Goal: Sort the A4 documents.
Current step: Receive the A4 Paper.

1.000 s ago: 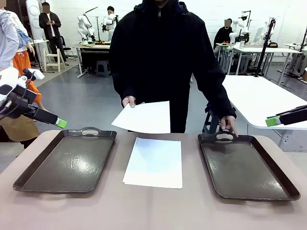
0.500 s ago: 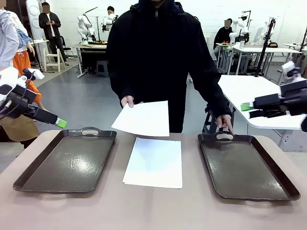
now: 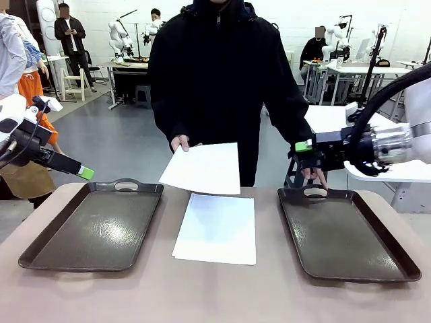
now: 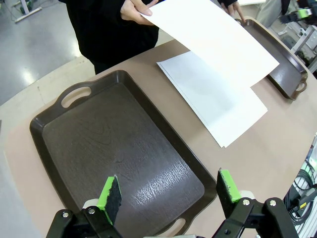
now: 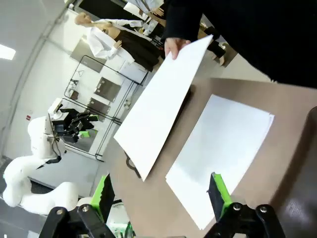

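Observation:
A stack of white A4 documents (image 3: 217, 227) lies on the table between two dark trays. Above its far edge, the person's hand (image 3: 180, 142) holds up one more sheet (image 3: 202, 168). My left gripper (image 3: 84, 173) hovers open over the near end of the left tray (image 3: 94, 229), well left of the papers. The left wrist view has its fingers apart (image 4: 168, 191), with the stack (image 4: 213, 99) and the held sheet (image 4: 213, 39) beyond. My right gripper (image 3: 303, 153) hangs open above the right tray's (image 3: 343, 235) far handle. In its wrist view (image 5: 161, 196) it faces the held sheet (image 5: 158, 114) and the stack (image 5: 223, 148).
The person stands at the far edge of the table, with the other hand (image 3: 316, 176) resting on the right tray's handle just below my right gripper. Bare tabletop (image 3: 215, 296) runs along the near side. White tables and other people stand farther back.
My right arm has swung in from the right edge toward the middle and now sits over the right tray's far handle. The left arm and the held sheet have hardly moved.

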Robot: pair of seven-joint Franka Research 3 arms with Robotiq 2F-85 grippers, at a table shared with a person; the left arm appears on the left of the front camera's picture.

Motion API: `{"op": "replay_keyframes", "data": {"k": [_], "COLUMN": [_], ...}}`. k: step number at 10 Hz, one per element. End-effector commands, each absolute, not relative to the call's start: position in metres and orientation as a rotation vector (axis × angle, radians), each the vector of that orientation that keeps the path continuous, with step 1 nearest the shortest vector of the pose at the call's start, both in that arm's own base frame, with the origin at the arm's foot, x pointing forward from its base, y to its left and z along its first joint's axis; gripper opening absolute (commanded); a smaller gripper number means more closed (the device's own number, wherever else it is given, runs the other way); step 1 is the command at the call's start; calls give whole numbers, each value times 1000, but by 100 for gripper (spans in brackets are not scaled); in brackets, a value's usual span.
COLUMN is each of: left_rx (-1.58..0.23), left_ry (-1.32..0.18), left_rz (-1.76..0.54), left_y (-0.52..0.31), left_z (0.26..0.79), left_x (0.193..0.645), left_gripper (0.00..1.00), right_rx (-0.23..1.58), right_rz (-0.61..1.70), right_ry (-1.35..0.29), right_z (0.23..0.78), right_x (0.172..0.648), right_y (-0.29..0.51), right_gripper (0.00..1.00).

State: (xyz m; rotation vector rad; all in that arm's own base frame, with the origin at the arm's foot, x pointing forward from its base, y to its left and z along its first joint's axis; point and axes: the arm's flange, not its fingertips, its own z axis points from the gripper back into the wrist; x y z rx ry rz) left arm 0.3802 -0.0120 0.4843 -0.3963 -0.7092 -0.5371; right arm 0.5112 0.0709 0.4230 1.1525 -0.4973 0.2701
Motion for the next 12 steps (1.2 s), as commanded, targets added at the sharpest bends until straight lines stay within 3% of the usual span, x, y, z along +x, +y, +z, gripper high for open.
{"op": "replay_keyframes", "data": {"k": [1,7,12], "left_rx": [-409,-409,-409], "left_ry": [-711,-711,-711], "left_rz": [-531,-531,-531], "left_y": [-11,-11,-11], "left_z": [482,482,482], "left_x": [381,381,381], "left_gripper": [100,100,100], "right_rx": [1172,1344,1408], "right_rz": [205,158,100], "right_ry": [-387,-180,-133], "right_z": [410,365,354], "right_x": [537,576,582], "right_y": [92,161,211], "right_gripper": [100,100,100]}}
